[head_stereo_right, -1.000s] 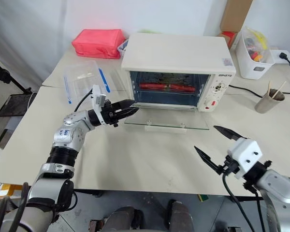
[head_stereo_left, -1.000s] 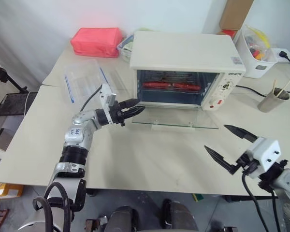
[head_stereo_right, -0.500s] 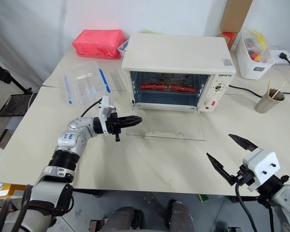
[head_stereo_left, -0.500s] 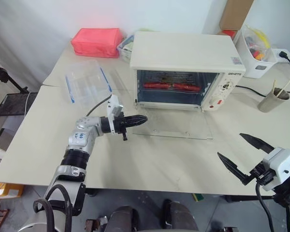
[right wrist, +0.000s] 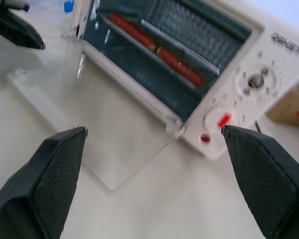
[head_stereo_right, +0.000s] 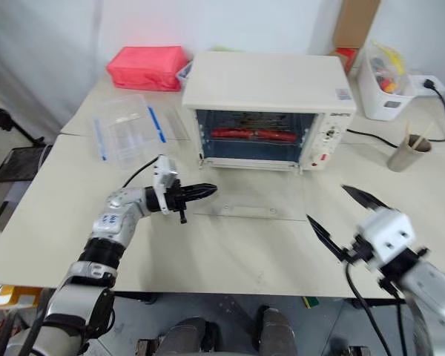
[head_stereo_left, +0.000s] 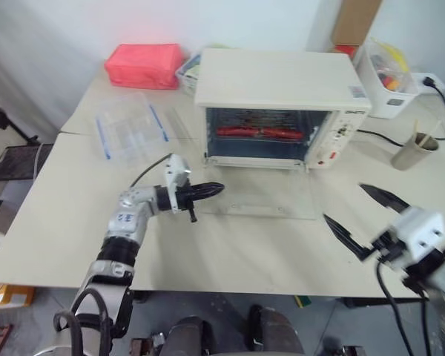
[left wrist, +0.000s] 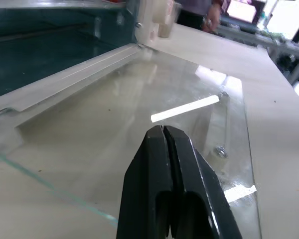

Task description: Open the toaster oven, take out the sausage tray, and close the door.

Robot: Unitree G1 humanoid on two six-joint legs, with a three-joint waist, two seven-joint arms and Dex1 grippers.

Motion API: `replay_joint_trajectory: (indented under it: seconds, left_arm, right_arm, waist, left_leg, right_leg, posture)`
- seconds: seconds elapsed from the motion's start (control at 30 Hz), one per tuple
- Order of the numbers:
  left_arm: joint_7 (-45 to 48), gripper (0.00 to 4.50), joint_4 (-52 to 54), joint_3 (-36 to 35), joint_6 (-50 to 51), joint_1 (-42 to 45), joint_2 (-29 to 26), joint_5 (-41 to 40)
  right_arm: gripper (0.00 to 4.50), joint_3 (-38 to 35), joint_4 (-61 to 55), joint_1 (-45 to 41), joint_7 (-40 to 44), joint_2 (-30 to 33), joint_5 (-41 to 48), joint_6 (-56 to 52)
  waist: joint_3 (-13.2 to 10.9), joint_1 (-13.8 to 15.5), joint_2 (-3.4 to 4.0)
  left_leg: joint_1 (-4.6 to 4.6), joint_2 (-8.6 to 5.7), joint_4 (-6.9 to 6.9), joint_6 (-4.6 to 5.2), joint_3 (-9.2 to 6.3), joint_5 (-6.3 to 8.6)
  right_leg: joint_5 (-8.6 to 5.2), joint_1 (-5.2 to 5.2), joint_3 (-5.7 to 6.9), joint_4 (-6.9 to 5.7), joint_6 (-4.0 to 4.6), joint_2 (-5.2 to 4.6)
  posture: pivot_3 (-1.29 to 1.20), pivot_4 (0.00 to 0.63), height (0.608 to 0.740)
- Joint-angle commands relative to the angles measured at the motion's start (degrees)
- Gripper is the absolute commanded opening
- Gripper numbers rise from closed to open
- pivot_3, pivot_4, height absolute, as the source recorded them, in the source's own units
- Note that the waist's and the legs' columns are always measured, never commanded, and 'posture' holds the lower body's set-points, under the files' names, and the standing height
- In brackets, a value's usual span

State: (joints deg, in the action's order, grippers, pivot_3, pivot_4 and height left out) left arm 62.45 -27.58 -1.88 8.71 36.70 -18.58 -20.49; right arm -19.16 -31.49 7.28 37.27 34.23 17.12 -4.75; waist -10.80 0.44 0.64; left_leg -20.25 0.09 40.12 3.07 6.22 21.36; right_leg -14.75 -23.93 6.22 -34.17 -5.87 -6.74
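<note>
Now the door (head_stereo_left: 261,200) is lying flat; left gripper (head_stereo_left: 211,189) is pressed shut, right gripper (head_stereo_left: 357,215) gaping. Tray (head_stereo_left: 261,133) is probably stiff and greasy; gripping its front rim seems best.

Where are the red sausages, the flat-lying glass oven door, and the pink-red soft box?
red sausages (head_stereo_left: 261,133): left eye view, middle of the row inside the oven.
glass oven door (head_stereo_left: 263,199): left eye view, centre of the pane.
pink-red soft box (head_stereo_left: 147,65): left eye view, its top face.
</note>
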Motion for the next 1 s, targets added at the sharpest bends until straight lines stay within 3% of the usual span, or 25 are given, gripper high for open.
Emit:
replay_joint_trajectory:
  seconds: [0.03,0.07,0.27,0.3,0.4,0.63,1.0]
  left_arm:
    - [-0.51,0.55,12.96,-4.49,5.29,-4.17,-3.11,-6.41]
    - [-0.64,0.69,15.79,-4.91,6.66,-5.64,-3.92,-7.32]
    - [-6.82,2.48,34.67,-9.79,11.57,-17.92,-7.18,-12.18]
    - [-7.71,2.48,37.05,-10.42,12.10,-19.74,-7.42,-12.86]
    - [-10.97,2.50,42.20,-12.20,12.90,-25.24,-7.56,-13.70]
    - [-16.68,2.50,48.70,-12.21,12.19,-32.05,-5.89,-14.10]
    - [-19.94,2.50,50.85,-10.48,12.14,-33.23,-4.81,-14.49]
  right_arm:
    - [4.50,8.81,3.89,-11.76,-1.79,1.15,-7.01,-0.33]
    - [4.50,11.10,5.70,-14.86,-2.17,0.94,-9.09,0.16]
    - [4.50,25.51,24.72,-34.73,-4.13,-2.51,-23.40,9.13]
    - [4.50,27.17,27.73,-36.92,-4.28,-2.98,-25.01,10.41]
    - [3.89,31.44,37.93,-44.42,-4.57,-5.32,-28.96,12.34]
    - [1.64,35.44,54.47,-56.15,-10.95,-8.94,-36.81,16.62]
    - [1.64,36.83,67.72,-62.13,-15.20,-10.83,-41.15,20.19]
  waist:
    - [-0.01,-0.63,-0.01]
    - [-0.01,-0.98,-0.01]
    - [-0.02,-1.17,-0.01]
    - [-0.02,-1.13,-0.01]
    - [-0.01,-0.98,-0.03]
    - [-0.01,-1.25,-0.02]
    - [-0.02,-2.38,-0.01]
  left_leg:
    - [-0.01,0.01,-0.01,0.00,-0.03,0.00]
    - [0.00,0.05,0.00,-0.03,0.00,0.01]
    - [-0.07,0.06,-0.02,-0.09,-0.12,0.03]
    - [-0.08,0.01,-0.02,-0.09,-0.13,0.03]
    - [-0.10,-0.05,0.01,-0.08,-0.19,0.03]
    - [-0.10,-0.04,0.01,-0.10,-0.23,0.01]
    - [-0.10,0.06,-0.03,-0.18,-0.21,-0.01]
  right_leg:
    - [-0.01,-0.01,-0.02,-0.01,0.02,0.00]
    - [-0.03,-0.03,-0.08,-0.02,0.05,0.00]
    - [-0.10,-0.12,0.01,-0.17,0.17,0.02]
    - [-0.10,-0.13,0.00,-0.17,0.17,-0.02]
    - [-0.09,-0.11,0.03,-0.18,0.16,-0.10]
    - [-0.09,-0.11,0.06,-0.23,0.16,-0.10]
    - [-0.11,-0.12,0.05,-0.24,0.20,0.03]
  posture:
    - [0.00,0.150,0.740]
    - [0.00,0.150,0.740]
    - [0.00,0.150,0.740]
    - [0.00,0.150,0.740]
    - [0.00,0.150,0.740]
    - [0.00,0.150,0.740]
    - [0.00,0.150,0.740]
